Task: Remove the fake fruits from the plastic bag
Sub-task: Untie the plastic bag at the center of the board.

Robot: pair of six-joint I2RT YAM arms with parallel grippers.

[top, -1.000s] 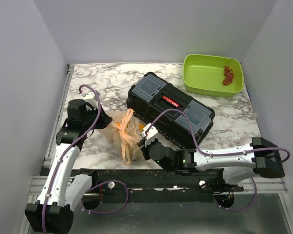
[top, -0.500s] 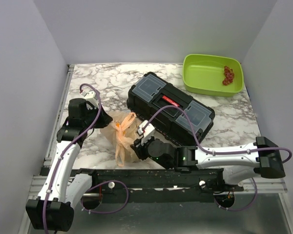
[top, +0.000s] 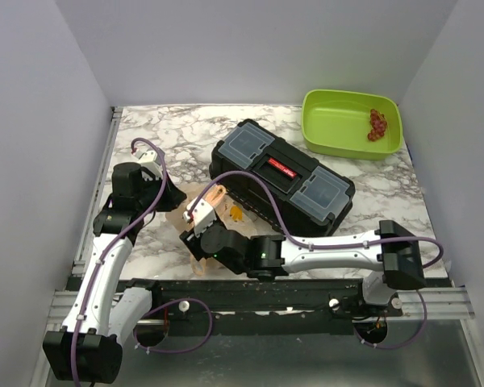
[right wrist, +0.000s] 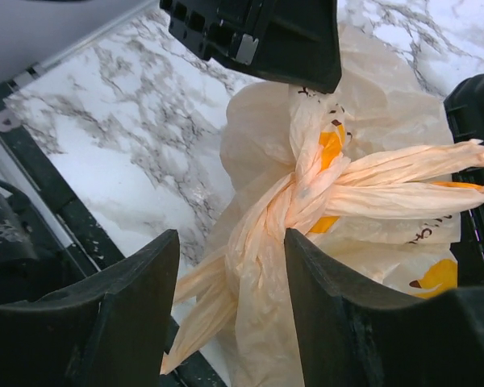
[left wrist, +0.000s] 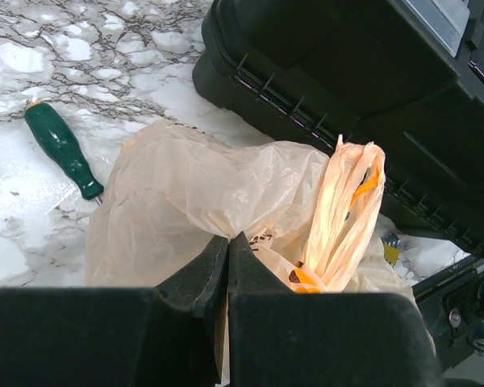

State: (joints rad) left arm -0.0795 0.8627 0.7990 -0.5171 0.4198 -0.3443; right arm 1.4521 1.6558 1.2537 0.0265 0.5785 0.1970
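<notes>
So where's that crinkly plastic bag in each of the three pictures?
Top external: the plastic bag lies left of centre, against the black toolbox.
Left wrist: the plastic bag fills the middle, with the black toolbox above it.
Right wrist: the plastic bag sits in the centre, handles twisted together.
Shared landmark: the black toolbox, at the right edge in the right wrist view.

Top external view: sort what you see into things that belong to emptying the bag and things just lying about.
Belongs to the job: thin translucent tan plastic bag with orange prints, knotted, no fruits visible; left jaws shut on it; right jaws open astride its twisted handles.

Lying about: black plastic toolbox; lime-green plastic tub; cluster of small red grapes inside it; green-handled screwdriver.
</notes>
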